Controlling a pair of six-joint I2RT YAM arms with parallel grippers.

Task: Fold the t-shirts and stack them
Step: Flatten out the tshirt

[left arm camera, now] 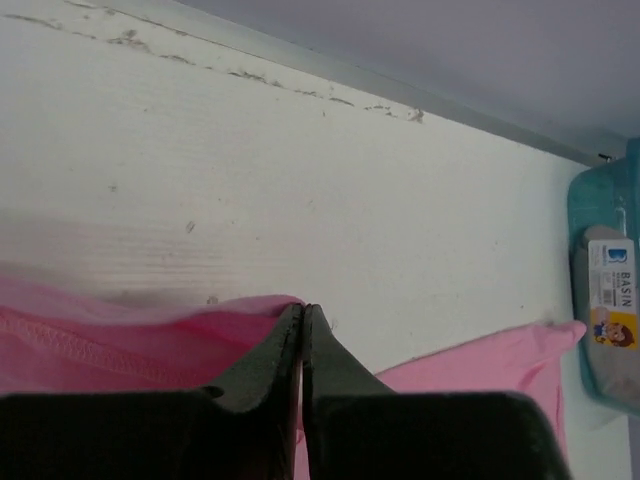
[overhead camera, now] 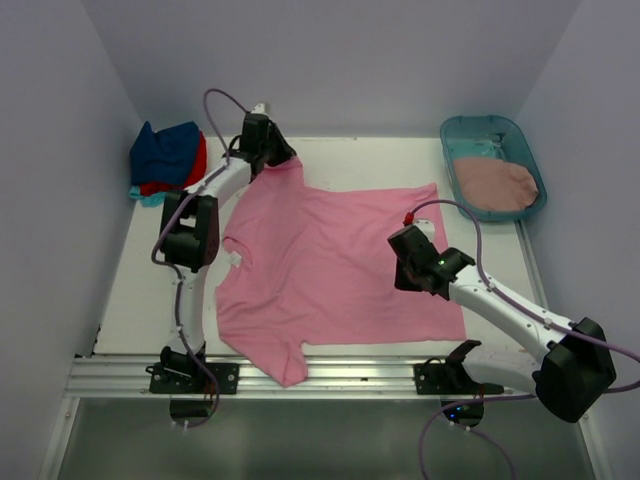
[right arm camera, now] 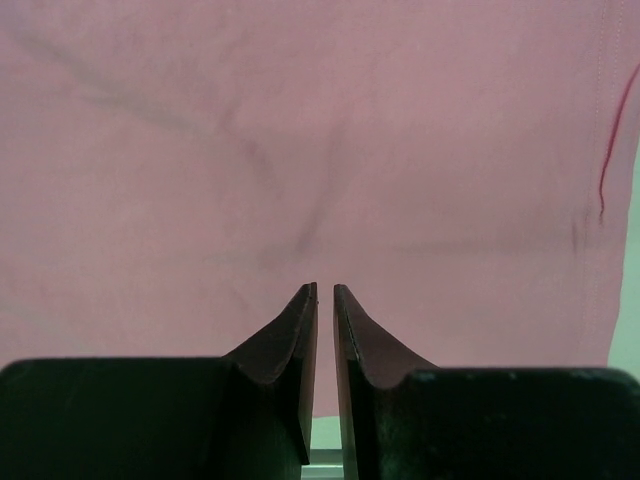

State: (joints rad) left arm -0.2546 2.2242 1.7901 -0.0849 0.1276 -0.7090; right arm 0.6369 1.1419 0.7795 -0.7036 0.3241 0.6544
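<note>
Pink shirt (overhead camera: 340,270): is laid out flat on the white worktop (overhead camera: 130,300), with the collar turned toward the left arm and the hem toward the right arm.
Sleeves: one sleeve (left arm camera: 120,340) is drawn up to a peak at the shirt's far left corner, and the other is draped over the near rail.
Left pincer (left arm camera: 302,308): is seen at the far sleeve, jaws pressed fully together, with the sleeve's stitched edge pinched at the tips.
Right pincer (right arm camera: 325,290): is held low over the pink shirt, near its hem end. The jaws are parted by only a thin slit, and nothing is gripped between them. Wrinkled pink cloth is seen beyond the tips.
Pile (overhead camera: 168,160): navy, red and turquoise shirts are heaped at the far left of the pink shirt, well apart from it, against the side wall.
Tub (overhead camera: 455,130): a teal tub is set at the far right of the pink shirt, just past the hem corner. A printed sticker is seen on its side from the left wrist.
Rose shirt (overhead camera: 495,185): is bunched inside the tub, filling its nearer half.
</note>
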